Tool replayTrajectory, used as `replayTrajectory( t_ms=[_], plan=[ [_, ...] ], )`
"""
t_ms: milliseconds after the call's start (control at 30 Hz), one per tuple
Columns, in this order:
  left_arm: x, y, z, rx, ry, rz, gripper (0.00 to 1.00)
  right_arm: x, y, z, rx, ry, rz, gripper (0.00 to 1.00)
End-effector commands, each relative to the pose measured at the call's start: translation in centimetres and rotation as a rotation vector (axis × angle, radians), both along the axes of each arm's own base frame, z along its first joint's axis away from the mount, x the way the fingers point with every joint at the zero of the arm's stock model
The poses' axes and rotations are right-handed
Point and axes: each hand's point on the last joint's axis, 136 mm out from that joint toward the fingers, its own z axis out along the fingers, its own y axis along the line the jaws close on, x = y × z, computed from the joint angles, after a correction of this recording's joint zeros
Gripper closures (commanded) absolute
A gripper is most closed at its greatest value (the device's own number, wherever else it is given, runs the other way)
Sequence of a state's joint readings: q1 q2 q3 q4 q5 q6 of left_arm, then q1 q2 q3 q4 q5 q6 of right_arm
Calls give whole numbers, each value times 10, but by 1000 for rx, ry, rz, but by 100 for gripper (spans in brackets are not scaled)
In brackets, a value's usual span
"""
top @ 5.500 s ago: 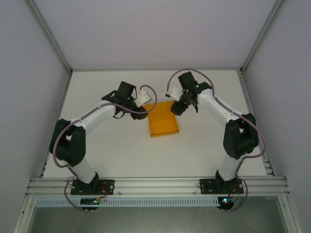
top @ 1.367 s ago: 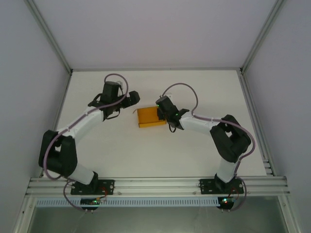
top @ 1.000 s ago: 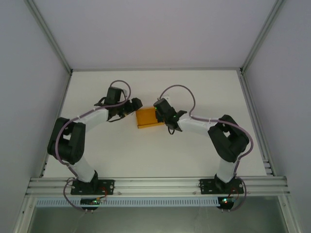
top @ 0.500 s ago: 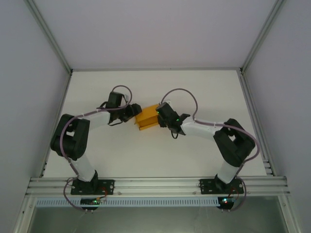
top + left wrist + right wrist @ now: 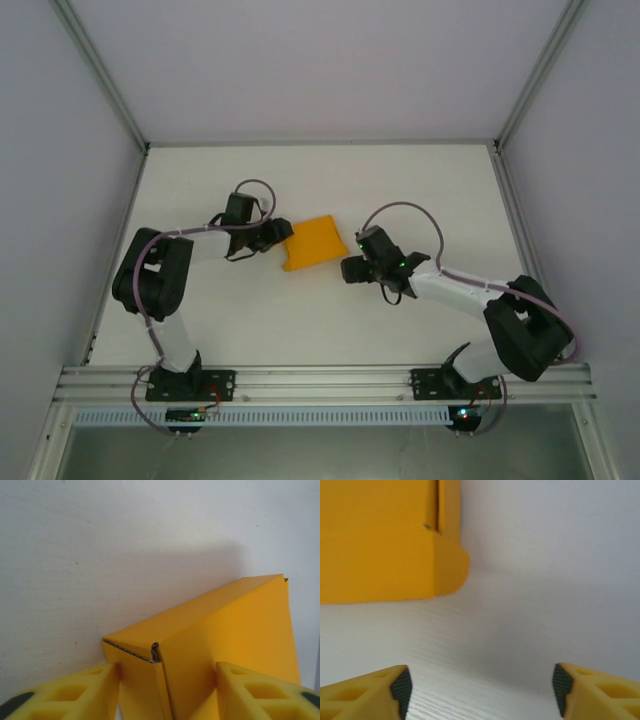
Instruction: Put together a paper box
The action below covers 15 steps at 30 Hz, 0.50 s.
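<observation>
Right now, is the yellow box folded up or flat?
Folded up. In the left wrist view the paper box has walls bent up and meeting at a corner, not one flat sheet.

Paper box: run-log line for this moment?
paper box tilted | left gripper straddling its corner, grip unclear | right gripper open, clear of box

From where I stand, the white, faintly grained desk point(image 5: 420, 190) carries one orange-yellow paper box point(image 5: 313, 243). White desk surface spreads on every side of that box.
</observation>
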<state>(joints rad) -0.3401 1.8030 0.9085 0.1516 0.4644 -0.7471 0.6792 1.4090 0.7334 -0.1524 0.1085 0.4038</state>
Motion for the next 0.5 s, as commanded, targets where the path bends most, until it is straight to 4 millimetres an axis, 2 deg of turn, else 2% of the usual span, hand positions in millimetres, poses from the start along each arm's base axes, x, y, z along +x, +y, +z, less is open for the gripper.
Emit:
replayTrajectory(
  t_ms=[0,67,100,300,467],
  plan=[
    [-17,10,-36,52,88,-13,57,3,7,17,112,-3,43,15],
    [-16,11,-39,32,84,-17,61,10,7,26,164,-12,41,3],
    [-15,12,-41,16,86,-16,61,14,7,31,187,-18,40,1],
    [-15,16,-47,-98,79,-15,71,44,11,46,385,25,-40,1],
    [-17,23,-51,-107,69,-9,73,64,31,42,442,94,-28,1]
  ],
)
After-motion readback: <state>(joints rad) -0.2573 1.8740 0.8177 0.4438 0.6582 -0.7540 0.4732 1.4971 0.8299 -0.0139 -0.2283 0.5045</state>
